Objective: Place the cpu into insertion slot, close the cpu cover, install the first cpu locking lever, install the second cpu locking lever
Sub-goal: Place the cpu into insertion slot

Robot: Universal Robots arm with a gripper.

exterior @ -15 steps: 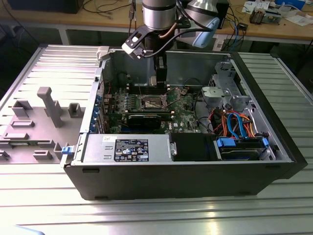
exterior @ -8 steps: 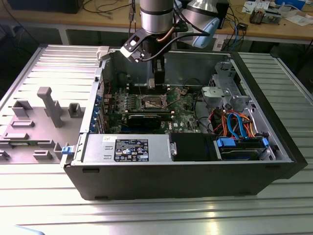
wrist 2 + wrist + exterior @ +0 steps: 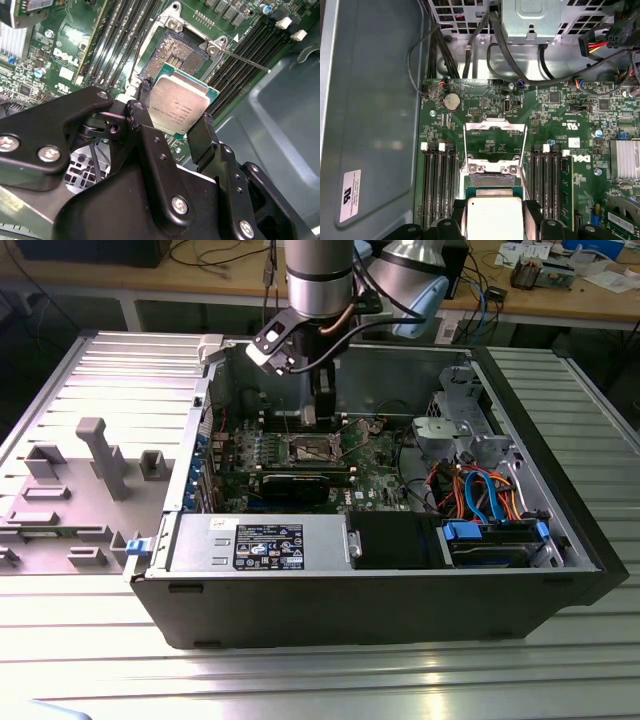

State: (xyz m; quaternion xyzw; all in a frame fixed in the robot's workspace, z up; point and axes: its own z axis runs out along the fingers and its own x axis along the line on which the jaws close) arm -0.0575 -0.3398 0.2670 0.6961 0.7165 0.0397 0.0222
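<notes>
Second wrist view — cpu (image 3: 179, 104) apparently in gripper (image 3: 175, 106)

Wooden workbench (image 3: 590, 302) behind ribbed metal table (image 3: 300, 680)

a: where's the cpu (image 3: 179, 105) sitting?
b: in the gripper (image 3: 176, 104), just above the slot (image 3: 177, 52), not in it. memory slots (image 3: 117, 37) either side, all on the board (image 3: 485, 105) inside the case (image 3: 380, 615).
</notes>
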